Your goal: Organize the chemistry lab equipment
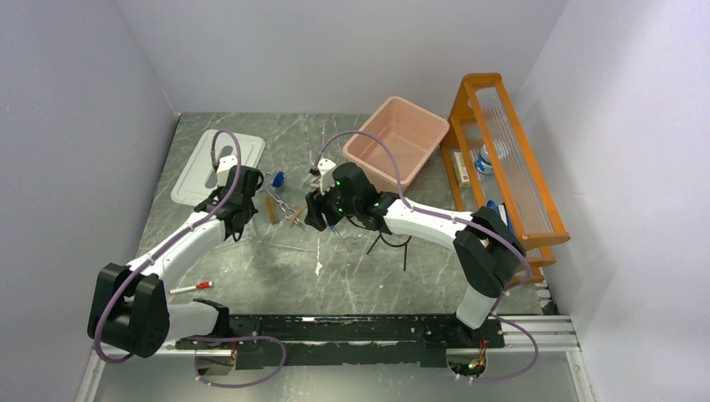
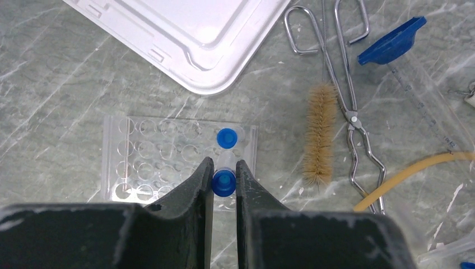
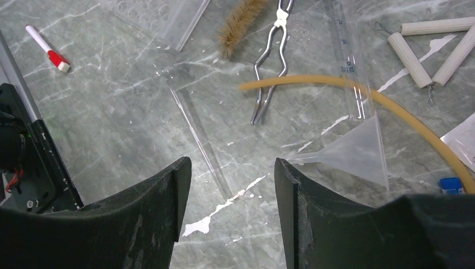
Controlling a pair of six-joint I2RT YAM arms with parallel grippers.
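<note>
My left gripper (image 2: 224, 163) is shut on the blue cap of a clear tube (image 2: 224, 183), upright over a clear plastic rack (image 2: 162, 159). A second blue-capped tube (image 2: 226, 138) stands in the rack just beyond. To the right lie the brown brush (image 2: 320, 134), metal tongs (image 2: 352, 106) and amber tubing (image 2: 414, 168). My right gripper (image 3: 232, 174) hangs open above the table with nothing between its fingers. A glass rod (image 3: 199, 134) lies below it. A clear funnel (image 3: 358, 151) and the white triangle (image 3: 428, 47) are to its right. The black wire ring (image 1: 389, 243) lies under the right arm.
A white lid (image 1: 219, 163) lies at the back left and a pink bin (image 1: 400, 138) at the back centre. The orange wooden shelf (image 1: 502, 159) stands along the right wall. A red-capped marker (image 1: 191, 287) lies near the left arm's base.
</note>
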